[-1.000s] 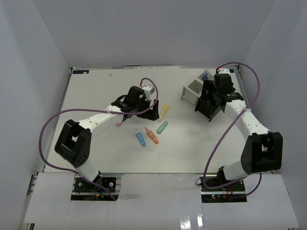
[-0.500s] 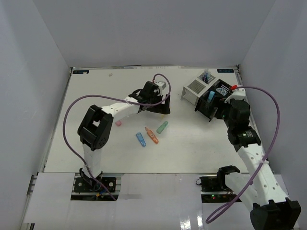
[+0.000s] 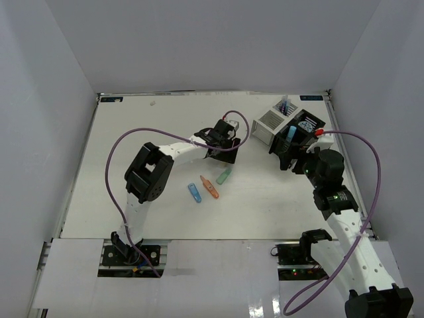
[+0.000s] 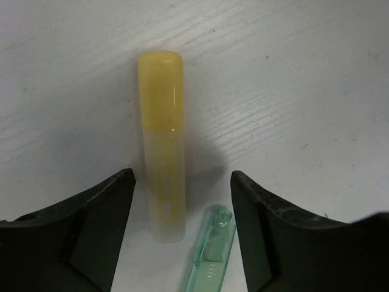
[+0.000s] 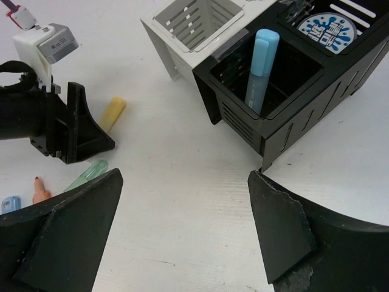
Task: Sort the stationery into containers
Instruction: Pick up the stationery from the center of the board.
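The left end effector (image 4: 180, 182) is held released over the counter (image 4: 292, 91), its fingers set on either side of the yellow marker (image 4: 161, 121), with bare counter visible on both sides; nothing is gripped. The marker lies flat, and its pale end sits between the fingers. Whether the fingertips touch the counter cannot be told from the wrist view.

The right end effector (image 5: 184, 176) is also released and empty, near the black container (image 5: 292, 131), in which a blue marker (image 5: 258, 67) stands and a tape roll (image 5: 325, 27) lies. The white container (image 5: 176, 42) is just behind.

Trouble could be caused by the green marker (image 4: 209, 255), whose end lies just beside the yellow one. It may be nudged or pinched on closing. Since the yellow marker would be caught near one end, it could pivot or slip when lifted.
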You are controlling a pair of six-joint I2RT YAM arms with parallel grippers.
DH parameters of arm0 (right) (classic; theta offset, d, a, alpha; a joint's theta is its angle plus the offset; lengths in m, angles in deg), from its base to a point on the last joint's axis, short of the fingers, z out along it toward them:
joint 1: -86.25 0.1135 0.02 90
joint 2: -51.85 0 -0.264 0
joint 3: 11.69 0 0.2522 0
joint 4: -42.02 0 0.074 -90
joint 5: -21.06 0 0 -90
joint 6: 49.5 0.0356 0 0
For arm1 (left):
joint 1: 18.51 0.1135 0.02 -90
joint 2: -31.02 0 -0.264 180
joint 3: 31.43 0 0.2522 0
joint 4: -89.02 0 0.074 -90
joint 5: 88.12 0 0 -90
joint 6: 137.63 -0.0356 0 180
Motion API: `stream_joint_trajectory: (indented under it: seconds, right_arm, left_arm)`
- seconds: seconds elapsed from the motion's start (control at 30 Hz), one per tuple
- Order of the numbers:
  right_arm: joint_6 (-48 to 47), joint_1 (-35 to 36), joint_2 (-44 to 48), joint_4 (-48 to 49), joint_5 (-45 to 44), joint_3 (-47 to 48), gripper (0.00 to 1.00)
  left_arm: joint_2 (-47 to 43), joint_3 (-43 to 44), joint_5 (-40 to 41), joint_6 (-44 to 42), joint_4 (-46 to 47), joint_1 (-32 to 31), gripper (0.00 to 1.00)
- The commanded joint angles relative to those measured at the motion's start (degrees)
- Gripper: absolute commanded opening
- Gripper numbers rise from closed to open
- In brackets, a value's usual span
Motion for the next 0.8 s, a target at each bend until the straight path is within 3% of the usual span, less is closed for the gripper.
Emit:
stream_joint_trajectory:
  seconds: [0.0,0.23,0.27,0.33,0.53,0.77]
  right_arm:
    - [0.5,-0.1,0.7,3.2,3.1,-0.5,0.90]
    - [0.4,-0.1,1.3,3.1,6.1,-0.6,0.90]
    - [0.4,-0.1,1.3,3.2,7.0,-0.5,0.90]
    - [0.5,-0.1,1.1,3.5,11.8,-0.5,0.90]
    - [5.0,-0.1,-2.1,5.7,24.9,1.1,0.90]
    - [14.2,0.6,-4.8,18.4,34.4,0.0,0.90]
  left_arm:
    - [0.9,0.8,2.5,-0.5,-1.2,0.0,0.72]
    - [1.0,1.1,5.2,-3.0,-1.1,-0.1,0.30]
    - [0.5,1.1,5.3,-3.7,-0.9,-0.2,0.14]
    - [-2.6,-0.1,3.9,-5.5,1.1,-0.2,0.03]
    - [-18.2,-8.7,-6.2,-13.2,14.0,-2.2,0.00]
    - [-31.3,-20.2,-12.6,-19.8,23.2,-6.7,0.00]
